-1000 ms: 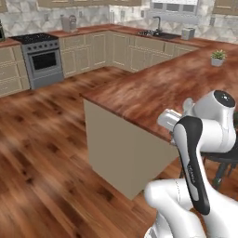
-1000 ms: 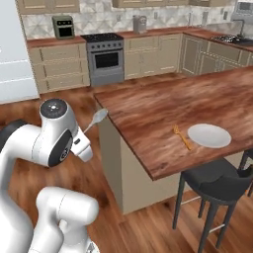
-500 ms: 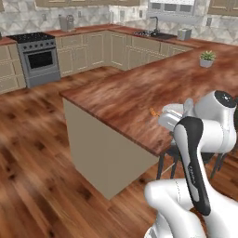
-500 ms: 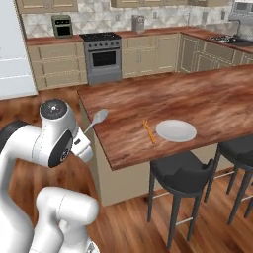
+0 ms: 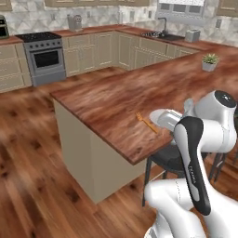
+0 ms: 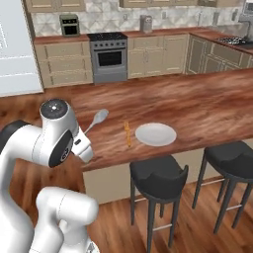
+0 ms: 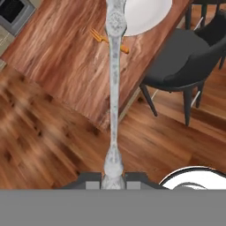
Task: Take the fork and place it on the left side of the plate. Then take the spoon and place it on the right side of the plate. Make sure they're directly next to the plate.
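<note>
Spoon (image 7: 114, 88) sits clamped by its handle end in the gripper (image 7: 113, 176), jaws narrow on it, bowl pointing to 12 o'clock in the hand view and raised above the counter (image 6: 207, 106). In the right base view the spoon (image 6: 97, 119) juts from the arm toward 1 o'clock. On the counter the fork (image 6: 128, 134) lies just beside the plate (image 6: 155, 134), at the plate's 9 o'clock. A stool (image 6: 157, 174) stands at the plate's 6 o'clock, below the counter edge.
</note>
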Available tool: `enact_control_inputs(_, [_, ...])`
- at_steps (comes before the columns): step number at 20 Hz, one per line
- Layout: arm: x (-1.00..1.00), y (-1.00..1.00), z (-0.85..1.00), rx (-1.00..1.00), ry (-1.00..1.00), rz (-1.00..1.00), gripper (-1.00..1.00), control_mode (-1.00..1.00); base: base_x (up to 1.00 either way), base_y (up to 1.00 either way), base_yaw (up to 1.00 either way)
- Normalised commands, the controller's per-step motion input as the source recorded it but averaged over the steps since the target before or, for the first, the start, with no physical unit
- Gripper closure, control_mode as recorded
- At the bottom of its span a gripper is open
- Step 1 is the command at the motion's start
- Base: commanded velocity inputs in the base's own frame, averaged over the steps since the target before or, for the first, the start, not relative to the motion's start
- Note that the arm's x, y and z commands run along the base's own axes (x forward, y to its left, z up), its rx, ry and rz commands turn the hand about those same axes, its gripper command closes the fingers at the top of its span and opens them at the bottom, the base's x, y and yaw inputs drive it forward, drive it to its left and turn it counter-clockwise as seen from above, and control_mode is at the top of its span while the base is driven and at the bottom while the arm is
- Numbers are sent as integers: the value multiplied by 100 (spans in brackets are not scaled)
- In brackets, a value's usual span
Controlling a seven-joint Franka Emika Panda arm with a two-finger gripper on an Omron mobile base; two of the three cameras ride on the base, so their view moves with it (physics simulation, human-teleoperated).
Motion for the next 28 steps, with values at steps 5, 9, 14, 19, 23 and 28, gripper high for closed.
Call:
enact_control_inputs(5, [0,0,0,0,0,0,100,100,0,-69,22])
enact_control_inputs(9, [0,0,0,0,0,0,100,100,0,-67,22])
enact_control_inputs(14, [0,0,0,0,0,0,100,100,0,-63,22])
enact_control_inputs(19, [0,0,0,0,0,0,100,100,0,-34,15])
enact_control_inputs(23, [0,0,0,0,0,0,100,100,0,-15,16])
enact_control_inputs(28, [0,0,0,0,0,0,100,100,0,-24,24])
